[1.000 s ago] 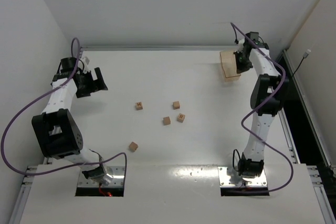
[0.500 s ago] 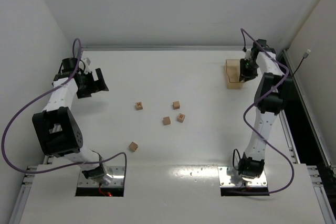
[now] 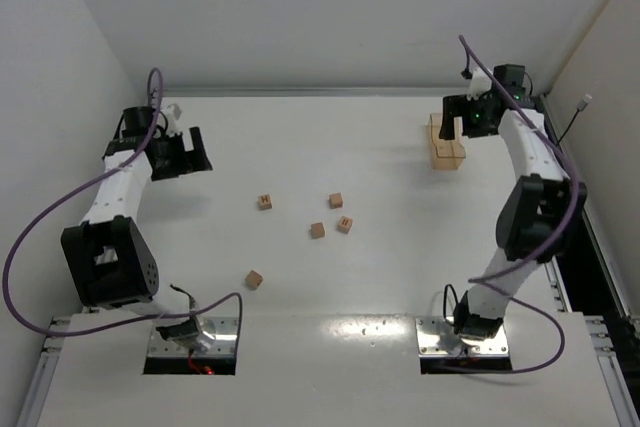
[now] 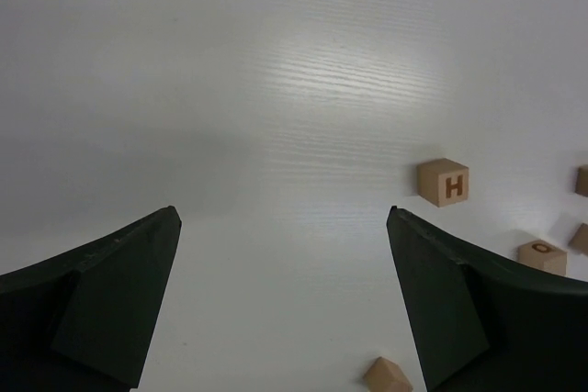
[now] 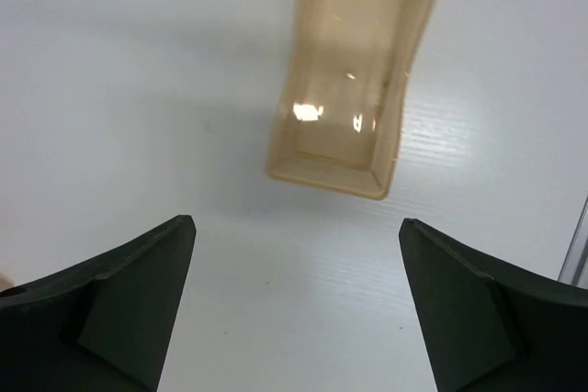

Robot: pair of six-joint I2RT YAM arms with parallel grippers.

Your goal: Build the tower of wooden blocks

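Right pincer (image 5: 294,227) wide, tray (image 5: 323,179) just ahead — wood blocks (image 3: 317,230) scattered.

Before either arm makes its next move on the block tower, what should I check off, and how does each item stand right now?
1. Left claw open and empty: ok.
2. Right claw open, nothing between its fingers: ok.
3. Tray beyond the right claw's tips, nothing in it: ok.
4. Wood blocks spaced for single grasps: ok, five lie loose, none touching.
5. Stacking begun: not ok, no block sits on another.
6. H block ahead of the left claw, free on all sides: ok.
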